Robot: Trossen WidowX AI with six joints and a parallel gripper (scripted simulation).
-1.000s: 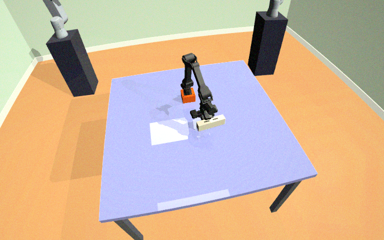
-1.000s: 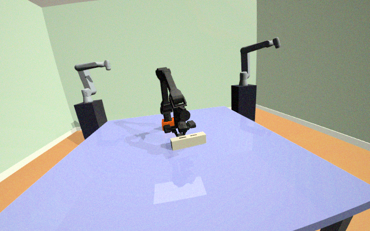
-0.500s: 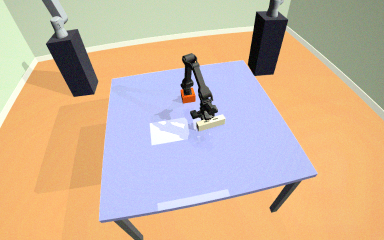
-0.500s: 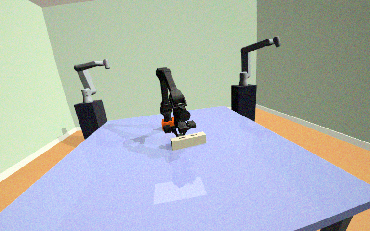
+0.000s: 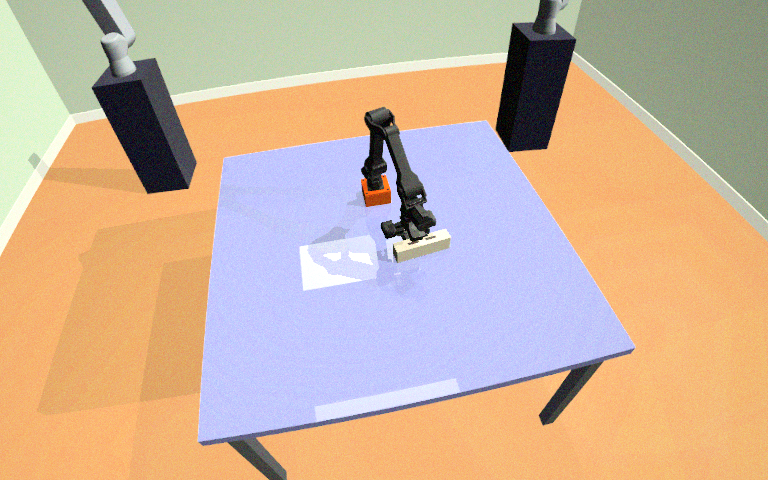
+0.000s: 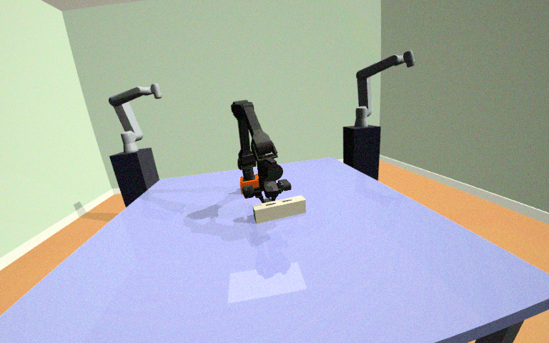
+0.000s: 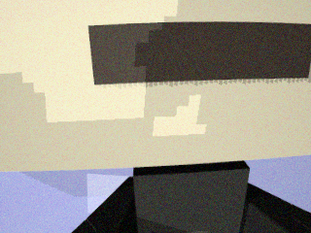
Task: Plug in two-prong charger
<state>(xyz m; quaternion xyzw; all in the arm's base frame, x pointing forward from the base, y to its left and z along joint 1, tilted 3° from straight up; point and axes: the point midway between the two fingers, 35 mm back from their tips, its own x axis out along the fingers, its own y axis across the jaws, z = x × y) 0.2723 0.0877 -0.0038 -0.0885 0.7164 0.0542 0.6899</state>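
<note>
The cream power strip (image 5: 423,249) (image 6: 279,212) (image 7: 253,116) stands on the table with two dark outlets in its top. One dark outlet (image 7: 219,53) fills much of the upper wrist view; I cannot tell which of the two it is. My gripper (image 5: 416,236) (image 6: 266,200) (image 7: 177,184) is shut on the dark, boxy charger (image 7: 190,194), on the arm's side of the strip. In the wrist view the charger's front edge meets the strip's near edge; contact is unclear. Its prongs are hidden, and the top and exterior views do not show the charger clearly.
The blue table (image 5: 317,339) (image 6: 161,283) carries the arm's orange base (image 5: 377,196) (image 6: 249,184) behind the strip. Light patches and shadows lie on it. Two grey arms stand on dark pedestals (image 5: 144,127) (image 6: 361,151) beyond the table at left and right.
</note>
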